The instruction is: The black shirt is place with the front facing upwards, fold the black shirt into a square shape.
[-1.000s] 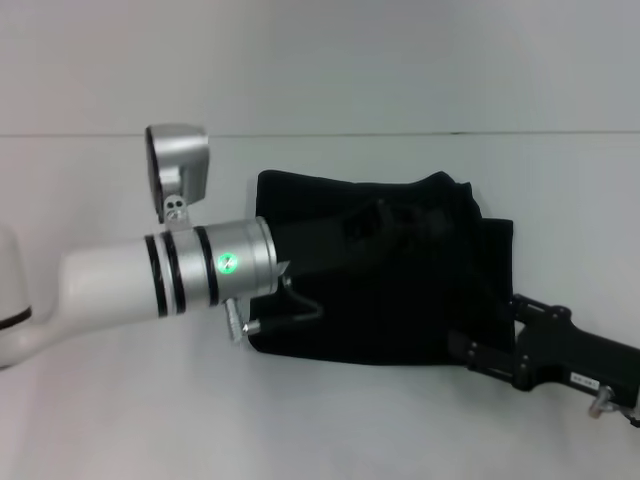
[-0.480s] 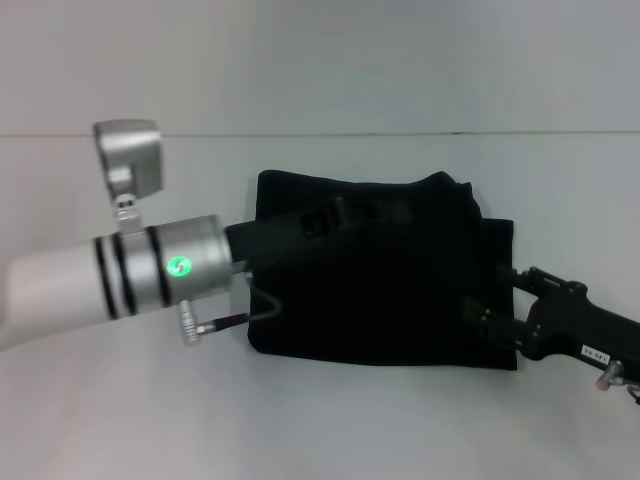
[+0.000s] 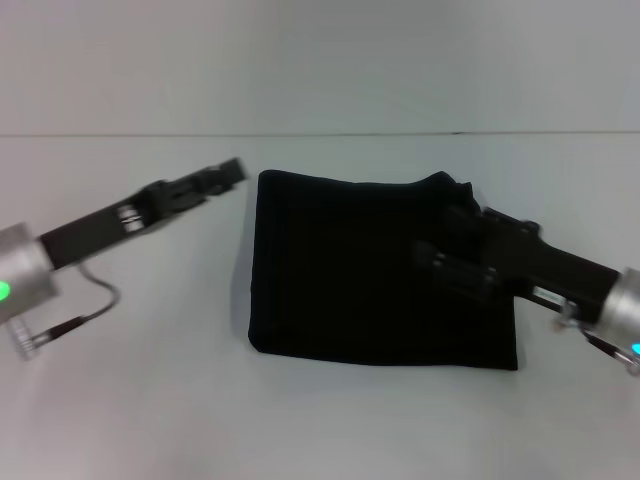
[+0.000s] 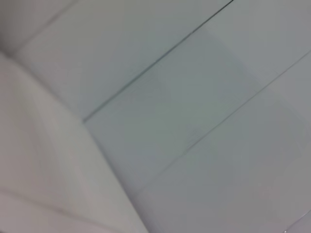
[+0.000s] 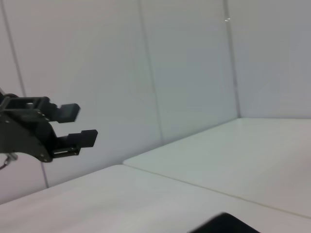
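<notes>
The black shirt (image 3: 360, 270) lies folded into a rough rectangle in the middle of the white table, plain black side up, with a bunched corner at its far right. My left gripper (image 3: 232, 170) hovers just off the shirt's far left corner and holds nothing. The right wrist view shows this left gripper (image 5: 80, 125) open, its two fingers apart. My right gripper (image 3: 445, 255) hangs over the right part of the shirt, dark against the dark cloth. A small tip of the shirt (image 5: 224, 224) shows in the right wrist view. The left wrist view shows only white panels.
The white table (image 3: 130, 400) spreads around the shirt on all sides. A white wall (image 3: 320, 60) rises behind its far edge. A thin cable (image 3: 90, 305) loops from my left wrist above the table.
My left arm has pulled back to the left, off the shirt, and its gripper now points at the far left corner. My right gripper has moved up and inward over the shirt's right part.
</notes>
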